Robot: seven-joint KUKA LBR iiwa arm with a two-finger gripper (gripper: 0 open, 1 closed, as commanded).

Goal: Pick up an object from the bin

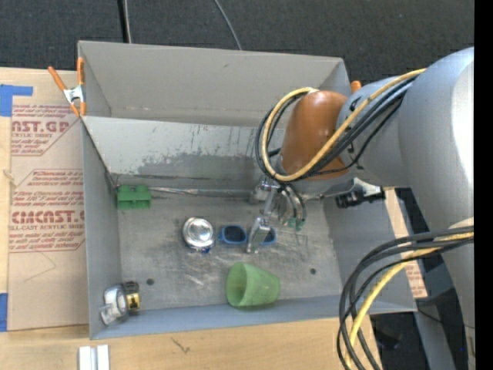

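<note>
Though my gripper hangs low over the bin floor, nothing is lifted yet; whether it is open or closed I cannot tell. It stands to the right of the dented silver metal can, at the far end of the small blue plastic piece lying just beside that can; grasp and lift remain, I judge. The pale green plastic cup lies near, below and right of the can; the grey metal bin's left wall is well apart.
</note>
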